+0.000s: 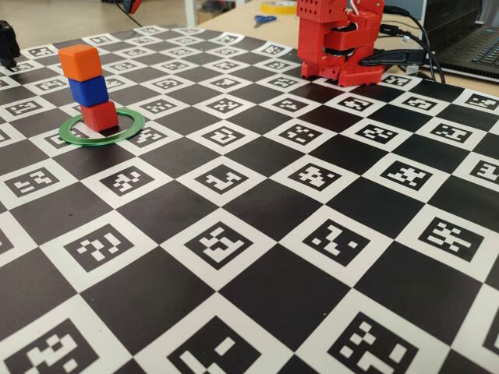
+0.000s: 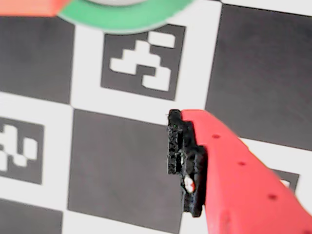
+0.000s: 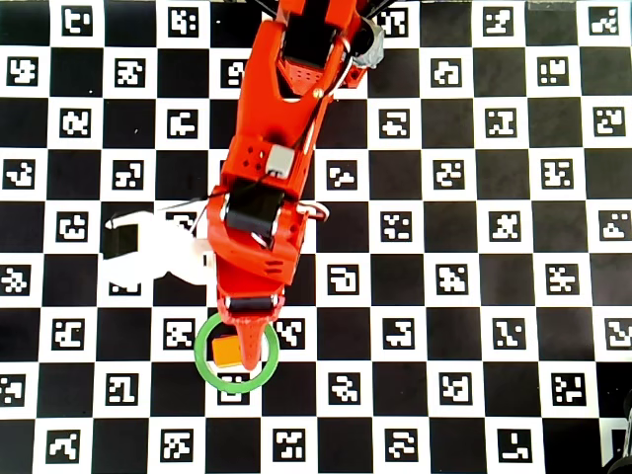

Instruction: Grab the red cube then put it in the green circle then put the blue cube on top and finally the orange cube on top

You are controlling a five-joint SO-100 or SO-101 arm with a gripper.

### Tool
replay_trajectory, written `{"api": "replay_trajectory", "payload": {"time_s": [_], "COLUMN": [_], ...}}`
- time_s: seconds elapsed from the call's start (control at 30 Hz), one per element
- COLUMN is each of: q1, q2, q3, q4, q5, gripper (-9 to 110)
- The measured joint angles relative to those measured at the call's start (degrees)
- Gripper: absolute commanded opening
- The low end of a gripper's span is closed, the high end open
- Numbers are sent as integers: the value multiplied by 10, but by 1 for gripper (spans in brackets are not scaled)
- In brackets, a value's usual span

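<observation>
Red gripper [image 3: 249, 331] above the stack; jaw state cannot be told.
Orange cube [image 1: 79, 61] tops the blue cube [image 1: 90, 89], which sits on the red cube [image 1: 100, 115] inside the green circle [image 1: 125, 131] on the checkered mat [image 1: 257, 234].

A black-and-white checkered marker board [image 1: 257, 234] covers a wooden table [image 1: 234, 19], evenly lit, laptop [image 1: 475, 47] behind.

The cube stack [image 1: 88, 86] in the green circle [image 1: 102, 128] rises from the open checkered mat [image 1: 257, 234].
</observation>
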Motion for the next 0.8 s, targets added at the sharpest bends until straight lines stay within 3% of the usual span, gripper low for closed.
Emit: {"api": "replay_trajectory", "payload": {"time_s": [0.3, 0.5, 0.8], "q1": [-10, -11, -26], "q2": [145, 274, 452], "q3": [140, 288, 528], "q4": [-25, -76, -154], "q5": [-40, -85, -248], "gripper": [-5, -5, -5]}}
